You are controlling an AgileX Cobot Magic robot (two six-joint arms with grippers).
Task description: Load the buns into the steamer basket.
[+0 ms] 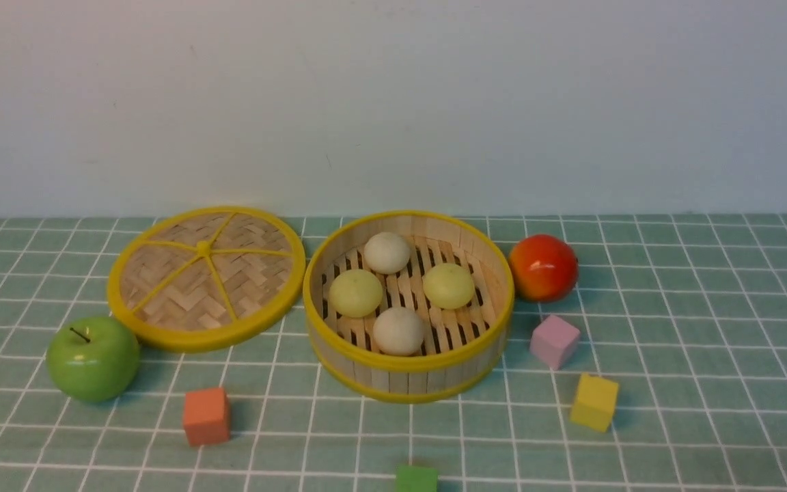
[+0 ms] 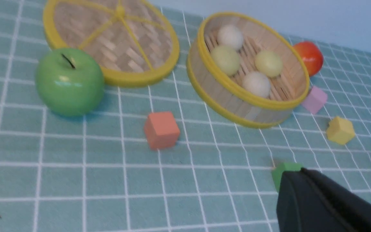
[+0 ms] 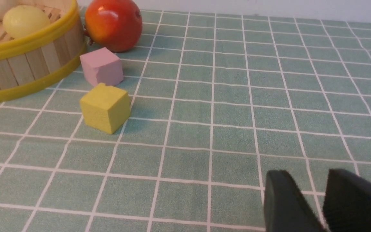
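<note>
1. The right hand (image 3: 314, 206), black and two-fingered, sits at the lower right of the right wrist view. Its fingers stand slightly apart with only the surface showing in the narrow gap, and it pinches nothing. It hovers low, well apart from every object, which reads as a parked pose rather than a reach.

2. The left hand (image 2: 327, 203) shows only as one dark mass at the lower right of the left wrist view. Its fingers are pressed together. A small green cube (image 2: 283, 170) lies just beside its tip.

3. Neither hand appears in the front view, so both seem drawn back from the work area.

4. Nearest the right hand are a yellow foam-like cube (image 3: 105, 108) and a pink cube (image 3: 101, 66), then a shiny red-orange fruit (image 3: 113, 24). All three rest on the green checked surface (image 3: 237, 96) just outside the basket.

5. The round bamboo steamer basket with yellow rims (image 1: 408, 379) stands at the centre of the front view. All four small matte buns (image 1: 400, 290) lie on its slatted floor: two off-white, two pale yellow-green, arranged as a diamond and spaced apart.

6. By that evidence the task looks complete.

7. The flat woven lid with yellow rim (image 1: 205, 277) lies left of centre, beside the basket. A glossy green apple (image 1: 93, 357) and an orange cube (image 1: 206, 415) sit at lower left.
</note>
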